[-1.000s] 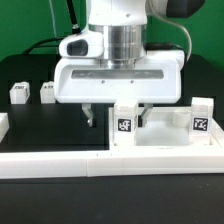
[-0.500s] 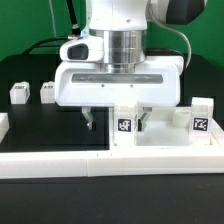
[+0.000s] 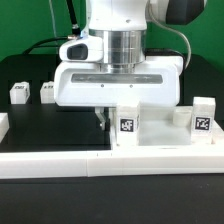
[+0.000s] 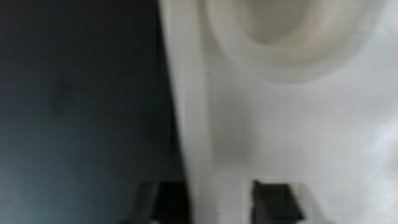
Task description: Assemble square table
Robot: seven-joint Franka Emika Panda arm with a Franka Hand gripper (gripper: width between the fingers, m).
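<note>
Clerk: Changed over the last half second: finger on the exterior view's left drawn inward, opposite finger now hidden behind a tagged corner leg. Square table top (image 3: 165, 137) nudged slightly toward the exterior view's right.

Checker: End effector (image 3: 117, 122), state?

Clerk: Narrowing down onto the rim (image 4: 214, 110) of the top, one finger on each side. Wrist view blurred, but the pads do not yet both press the white wall, with a gap still left. Judged as still closing on the top's rim, nothing in the grip yet.

Checker: Location of the top?

Clerk: Flat on the black table (image 3: 50, 128), at the exterior view's right half, just behind the long white rail (image 3: 100, 165) across the front. Round socket (image 4: 294, 20) in the wrist view, beyond the stretch of rim being closed on.

Checker: Relation governing the coming move?

Clerk: Edge to be gripped at the top's side nearest the exterior view's left; whole body of the top lying off toward the exterior view's right of the end effector. Rim running front to back in the exterior view, fingers closing across it. Off-centre hold to come, so probably better suited to a slide or a turn on the table than to a lift. Single arm, no choice of hand.

Checker: Other parts?

Clerk: Two legs (image 3: 18, 93) (image 3: 47, 92) side by side at the rear on the exterior view's left, well apart from the end effector, untouched. Remaining legs standing at the top's front corners.
</note>
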